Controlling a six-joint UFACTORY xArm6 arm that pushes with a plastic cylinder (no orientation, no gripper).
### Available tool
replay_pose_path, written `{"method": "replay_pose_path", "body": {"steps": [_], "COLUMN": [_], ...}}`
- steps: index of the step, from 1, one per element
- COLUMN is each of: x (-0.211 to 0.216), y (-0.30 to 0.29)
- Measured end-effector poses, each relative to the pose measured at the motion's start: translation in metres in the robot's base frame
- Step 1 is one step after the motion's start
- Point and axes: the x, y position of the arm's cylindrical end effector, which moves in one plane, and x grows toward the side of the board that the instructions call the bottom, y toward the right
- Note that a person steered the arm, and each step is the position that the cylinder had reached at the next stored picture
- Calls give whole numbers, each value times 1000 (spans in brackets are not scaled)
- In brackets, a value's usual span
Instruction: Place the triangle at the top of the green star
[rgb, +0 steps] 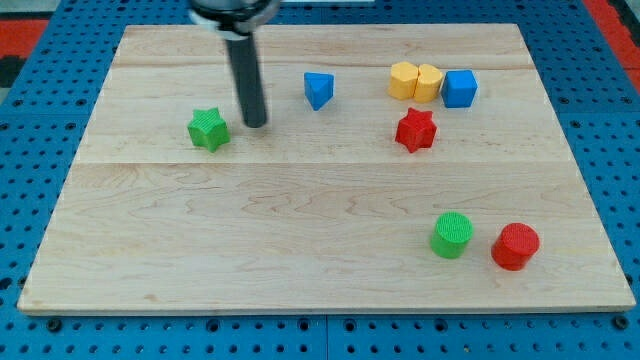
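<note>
The blue triangle (318, 90) lies on the wooden board toward the view's top, a little left of centre. The green star (208, 129) lies to its lower left. My tip (255, 124) stands on the board just right of the green star, with a small gap, and to the lower left of the blue triangle. It touches neither block.
A red star (415, 130) lies right of centre. Two yellow blocks (415, 81) and a blue cube (459, 88) sit side by side at the view's top right. A green cylinder (451, 235) and a red cylinder (515, 246) sit at the bottom right. The board's edge (320, 306) runs along the bottom.
</note>
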Motion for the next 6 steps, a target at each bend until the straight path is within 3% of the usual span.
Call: {"method": "replay_pose_path", "body": {"steps": [1,2,4,5,6], "x": [-11,-49,-74,-82,-80], "y": [50,63,82,39,-52]}}
